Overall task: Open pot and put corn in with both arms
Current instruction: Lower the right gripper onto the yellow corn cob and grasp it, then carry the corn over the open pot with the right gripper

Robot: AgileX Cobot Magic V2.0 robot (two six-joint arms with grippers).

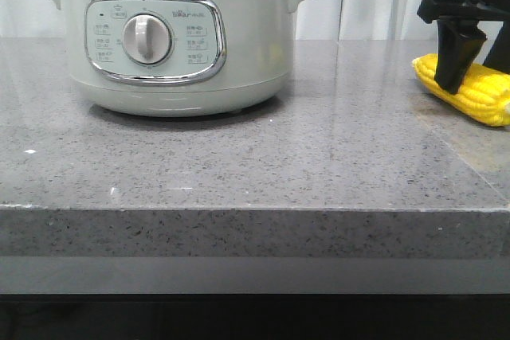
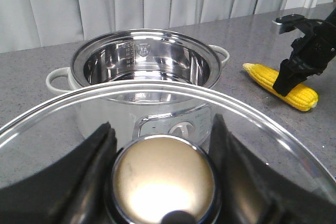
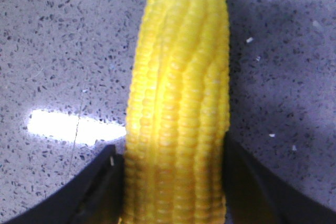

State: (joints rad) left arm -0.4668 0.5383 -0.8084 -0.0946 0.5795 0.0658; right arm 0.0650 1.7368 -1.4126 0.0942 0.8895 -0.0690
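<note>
**Front view: right pincer straddling the corn, pot open**

Front view: the pot fills the upper left of the frame on the grey desk, no lid on its rim. At the right edge the right pincer is down over the corn, which lies flat on the desk, well apart from the pot.

Left wrist view: the left pincer is clamped on the knob of the glass lid, held clear above the open pot, its steel bowl showing. The corn lies at the right, long axis running diagonally.

Right wrist view: the corn runs straight up the middle of the frame, one finger on each flank at the bottom edge. Whether the jaws are squeezing or merely flanking it, I cannot tell. The right arm is plainly the nearer one, and the cob lies crosswise between its fingers, well placed for a grip, by my reckoning.
</note>
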